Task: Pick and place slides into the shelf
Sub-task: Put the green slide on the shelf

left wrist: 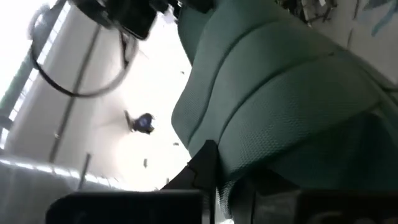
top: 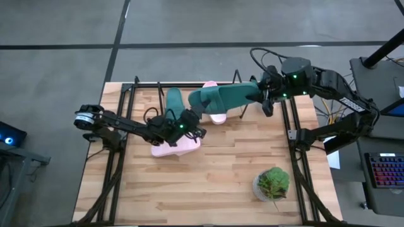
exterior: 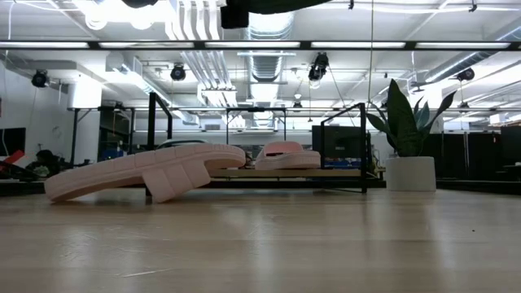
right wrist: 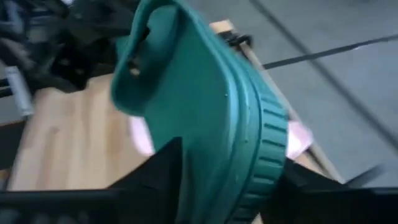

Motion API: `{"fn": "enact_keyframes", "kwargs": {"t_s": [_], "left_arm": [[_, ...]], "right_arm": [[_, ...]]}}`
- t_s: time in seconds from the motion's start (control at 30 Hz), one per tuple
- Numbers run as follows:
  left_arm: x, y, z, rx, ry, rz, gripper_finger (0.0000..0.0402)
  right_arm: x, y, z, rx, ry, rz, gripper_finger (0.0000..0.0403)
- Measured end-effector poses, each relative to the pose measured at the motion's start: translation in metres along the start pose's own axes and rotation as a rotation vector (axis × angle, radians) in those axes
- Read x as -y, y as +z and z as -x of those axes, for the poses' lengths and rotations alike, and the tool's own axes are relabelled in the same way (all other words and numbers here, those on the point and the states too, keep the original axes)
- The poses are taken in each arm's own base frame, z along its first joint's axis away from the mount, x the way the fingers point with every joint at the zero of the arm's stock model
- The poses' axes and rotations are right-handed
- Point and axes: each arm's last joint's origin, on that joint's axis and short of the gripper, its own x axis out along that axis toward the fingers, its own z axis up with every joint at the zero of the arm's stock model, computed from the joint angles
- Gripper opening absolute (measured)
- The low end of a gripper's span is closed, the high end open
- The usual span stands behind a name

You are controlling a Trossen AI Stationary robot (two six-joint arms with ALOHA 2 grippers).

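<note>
A dark teal slide (top: 224, 98) is held in the air above the shelf (exterior: 285, 172) between both grippers. My right gripper (top: 260, 94) is opening at its one end, and my left gripper (top: 192, 116) is shut at its strap end. A second teal slide (top: 173, 101) lies on the shelf's left part. One pink slide (exterior: 285, 155) rests on the shelf board. The other pink slide (exterior: 146, 175) lies upside down on the table, propped on its strap, in front of the shelf, under my left gripper. My left gripper holds the teal slide beside its wide strap (left wrist: 280, 93), slanting up from below; one dark finger (left wrist: 205, 165) lies against the strap's edge, and the rest of the contact is hidden by the slide. My right gripper has the end of the sole (right wrist: 249, 180) opposite the strap between its two fingers, slanting down from the table's right along the slide's length. The slide is lifted clear and turned on its edge, its ribbed rim (right wrist: 267, 137) showing.
A small potted plant (top: 273, 183) stands on the table's near right part. Black arm-mount frames (top: 293, 135) run along the table's left and right sides. Bare wood lies between the shelf and the near edge.
</note>
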Motion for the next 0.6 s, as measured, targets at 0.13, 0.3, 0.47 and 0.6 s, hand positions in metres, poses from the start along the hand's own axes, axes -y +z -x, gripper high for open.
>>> {"fn": "enact_keyframes", "kwargs": {"t_s": [0.13,0.3,0.47,0.6], "left_arm": [[-0.004,-0.007,0.002,-0.136,-0.046,0.064,0.0001],[-0.001,-0.018,-0.001,-0.326,-0.126,0.285,0.0001],[0.011,-0.027,-0.011,-0.407,-0.109,0.505,0.0],[0.019,-0.033,-0.02,-0.378,-0.058,0.638,0.0]], "right_arm": [[0.004,0.011,0.013,0.073,-0.165,0.014,0.0209],[0.008,0.021,0.029,0.153,-0.333,-0.005,0.0223],[0.008,0.027,0.03,0.21,-0.326,-0.011,0.0221],[0.008,0.032,0.022,0.257,-0.326,0.039,0.0221]]}}
